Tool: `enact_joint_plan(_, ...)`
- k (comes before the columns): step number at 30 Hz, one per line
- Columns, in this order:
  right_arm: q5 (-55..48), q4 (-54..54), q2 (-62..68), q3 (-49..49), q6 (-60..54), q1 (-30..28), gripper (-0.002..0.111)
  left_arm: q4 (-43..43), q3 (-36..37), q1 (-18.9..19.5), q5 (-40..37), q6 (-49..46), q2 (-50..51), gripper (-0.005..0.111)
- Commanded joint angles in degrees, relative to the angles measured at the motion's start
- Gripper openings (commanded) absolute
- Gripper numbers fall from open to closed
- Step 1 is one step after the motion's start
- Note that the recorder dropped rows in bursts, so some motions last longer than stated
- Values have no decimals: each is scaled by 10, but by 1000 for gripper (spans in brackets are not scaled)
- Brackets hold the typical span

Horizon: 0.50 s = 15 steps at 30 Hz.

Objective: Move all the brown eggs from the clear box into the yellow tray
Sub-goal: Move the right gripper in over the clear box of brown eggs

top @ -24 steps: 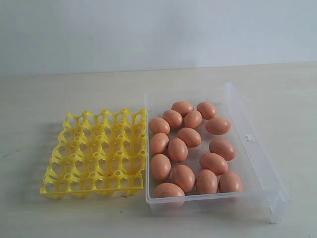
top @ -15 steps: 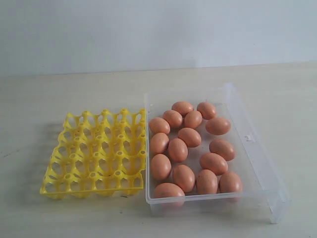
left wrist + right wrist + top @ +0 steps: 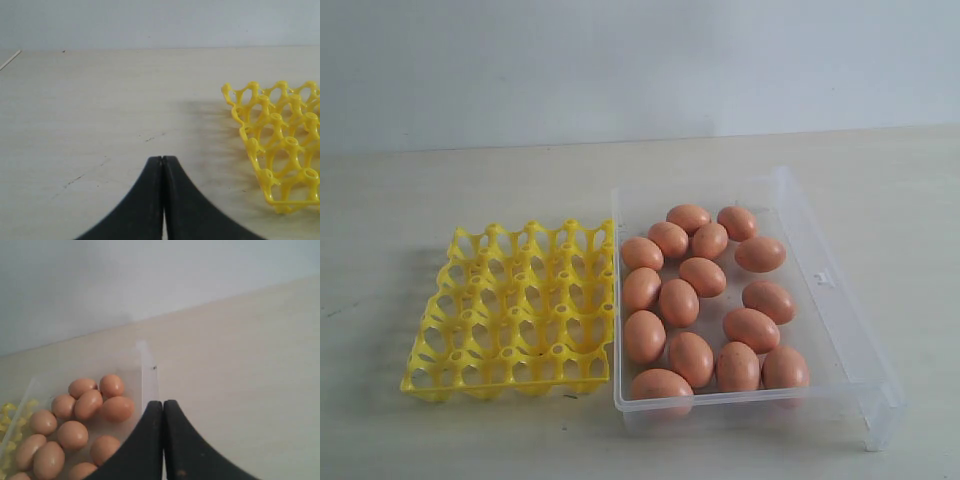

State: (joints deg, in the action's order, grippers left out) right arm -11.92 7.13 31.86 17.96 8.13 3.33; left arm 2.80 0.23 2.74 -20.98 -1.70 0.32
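Several brown eggs (image 3: 679, 301) lie loose in the clear box (image 3: 835, 305) on the right of the exterior view. The yellow tray (image 3: 515, 310) sits just left of the box, touching its wall, with every cup empty. Neither arm shows in the exterior view. In the left wrist view my left gripper (image 3: 162, 158) is shut with nothing in it, over bare table beside a corner of the yellow tray (image 3: 280, 145). In the right wrist view my right gripper (image 3: 163, 402) is shut and empty, near the wall of the clear box (image 3: 149, 375), with brown eggs (image 3: 88, 404) beyond.
The pale wooden table (image 3: 420, 190) runs back to a plain white wall (image 3: 620, 60). A small clasp tab (image 3: 823, 277) sits on the box's right wall. Faint scuff marks (image 3: 150, 137) dot the table surface.
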Motion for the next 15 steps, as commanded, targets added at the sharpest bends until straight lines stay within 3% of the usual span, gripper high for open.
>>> enact_joint_plan(1, -77, 3, 88, 73, 41, 7, 0, 3, -2, -5, 7, 0, -3, 0)
enact_joint_plan(3, -135, -1, 130, 122, 37, 29, 0, 3, -2, -5, 7, 0, -3, 0)
enact_joint_plan(10, -110, -62, 269, 240, 37, 123, 0, 3, -2, -5, 7, 0, -3, 0)
enact_joint_plan(15, -188, -79, 381, 368, -19, 180, 0, 3, -2, -5, 7, 0, -3, 0)
